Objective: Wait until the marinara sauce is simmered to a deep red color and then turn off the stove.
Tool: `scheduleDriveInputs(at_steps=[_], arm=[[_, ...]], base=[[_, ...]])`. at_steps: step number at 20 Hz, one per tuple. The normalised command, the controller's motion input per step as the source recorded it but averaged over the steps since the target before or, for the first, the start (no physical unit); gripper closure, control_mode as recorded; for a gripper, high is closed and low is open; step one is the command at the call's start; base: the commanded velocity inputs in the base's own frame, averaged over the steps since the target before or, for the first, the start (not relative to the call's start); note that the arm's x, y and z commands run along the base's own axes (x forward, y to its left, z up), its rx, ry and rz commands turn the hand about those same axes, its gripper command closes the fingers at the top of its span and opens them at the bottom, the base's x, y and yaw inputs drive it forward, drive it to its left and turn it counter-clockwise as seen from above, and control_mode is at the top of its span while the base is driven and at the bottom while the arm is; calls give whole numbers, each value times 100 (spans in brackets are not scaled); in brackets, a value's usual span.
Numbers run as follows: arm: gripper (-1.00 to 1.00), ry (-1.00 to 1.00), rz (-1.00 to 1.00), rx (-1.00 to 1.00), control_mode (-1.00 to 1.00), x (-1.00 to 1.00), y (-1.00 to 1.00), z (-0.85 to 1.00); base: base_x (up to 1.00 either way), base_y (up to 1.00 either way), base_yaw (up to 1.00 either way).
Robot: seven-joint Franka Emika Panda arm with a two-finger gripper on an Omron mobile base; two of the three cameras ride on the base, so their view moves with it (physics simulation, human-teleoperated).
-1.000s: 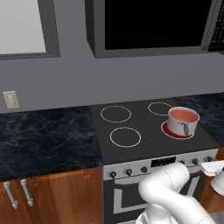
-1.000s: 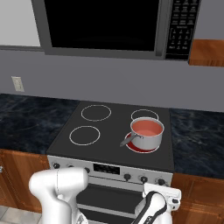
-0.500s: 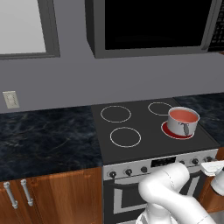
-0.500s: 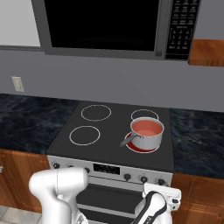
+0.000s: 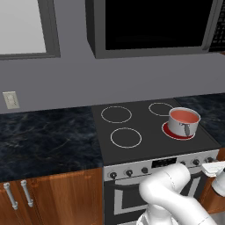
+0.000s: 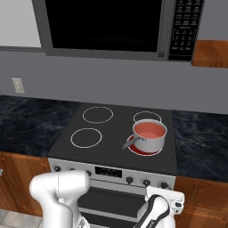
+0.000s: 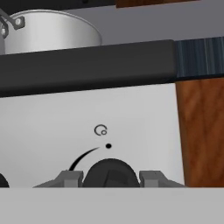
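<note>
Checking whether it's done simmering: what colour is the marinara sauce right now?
The marinara sauce is a pale salmon-red, not yet deep red; clearest in the right base view.

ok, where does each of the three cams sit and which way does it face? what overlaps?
Left base view: behind the arm's left, looking forward and down at the stove; white arm at lower right.
Right base view: behind the arm's right, same stove, saucepan with marinara sauce; arm at lower left.
Hand view: low before the stove's silver front panel, gripper around a black knob.
Shared: both base views show stove, pan and microwave; the hand view shares the pan.
</note>
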Motion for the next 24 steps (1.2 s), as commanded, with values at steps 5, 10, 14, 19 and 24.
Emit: scheduleDriveInputs(at_steps=[5, 10, 14, 19, 24], arm=[[100, 0, 0, 0, -100, 0, 0, 0], [100, 0, 0, 0, -100, 0, 0, 0], [100, 0, 0, 0, -100, 0, 0, 0], [100, 0, 0, 0, -100, 0, 0, 0], [100, 0, 0, 0, -100, 0, 0, 0]], base=[[0, 0, 0], [0, 0, 0], [0, 0, 0], [0, 0, 0], [0, 0, 0]])
